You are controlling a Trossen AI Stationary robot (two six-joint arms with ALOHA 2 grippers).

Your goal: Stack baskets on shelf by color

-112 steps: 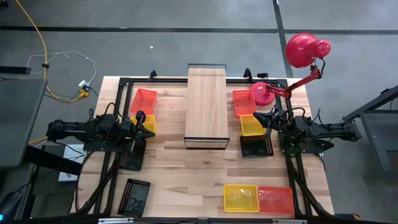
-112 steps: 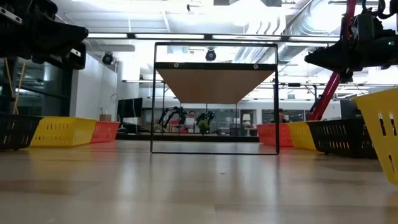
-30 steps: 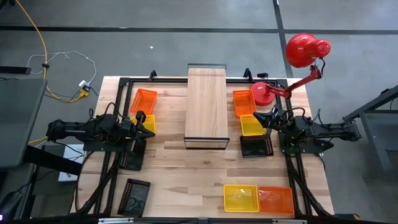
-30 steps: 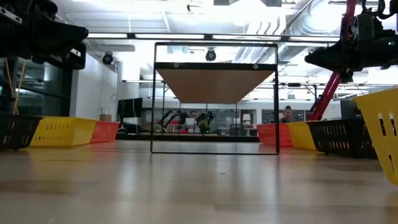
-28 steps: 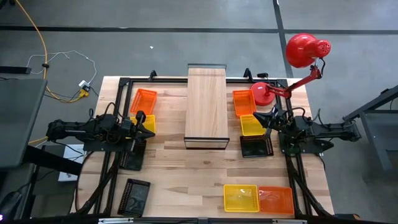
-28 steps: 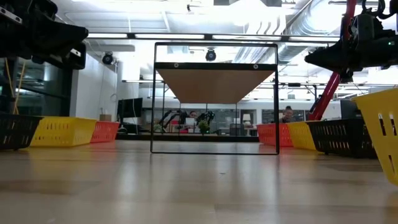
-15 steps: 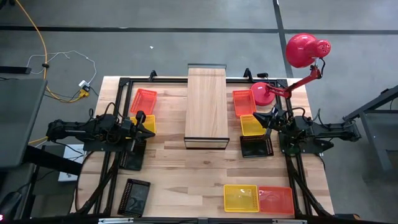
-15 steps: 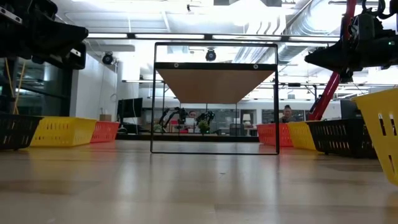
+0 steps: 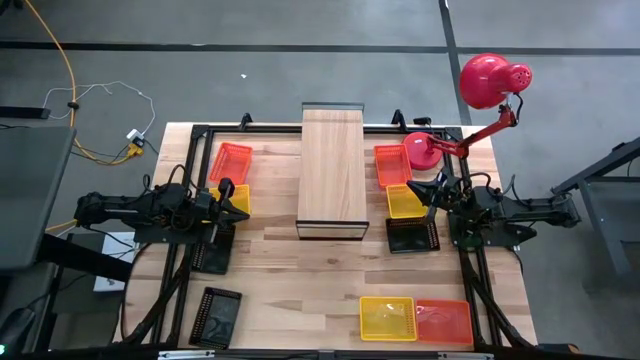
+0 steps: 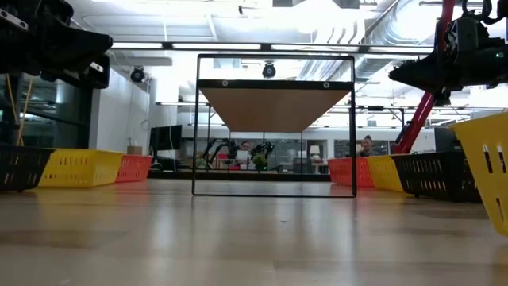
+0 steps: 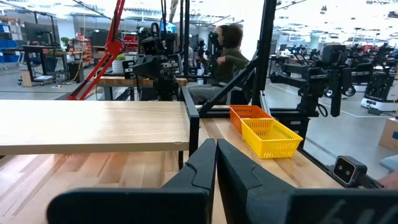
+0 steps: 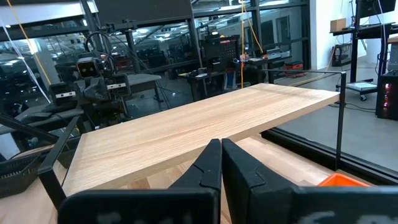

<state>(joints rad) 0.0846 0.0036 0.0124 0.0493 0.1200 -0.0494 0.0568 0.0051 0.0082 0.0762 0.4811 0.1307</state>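
The shelf, a light-wood plank on a dark frame, stands mid-table with a bare top. Left of it rest an orange basket, a yellow basket and a black basket. Another black basket lies near the front left corner. Right of the shelf an orange basket, a yellow basket and a black basket sit in a row. My left gripper hovers shut above the left yellow basket, pointing at the shelf. My right gripper hovers shut above the right yellow basket, facing the shelf.
A yellow basket and an orange basket sit side by side at the near right edge. A red lamp rises over the far right corner. A person sits in the room beyond. Bare tabletop lies in front of the shelf.
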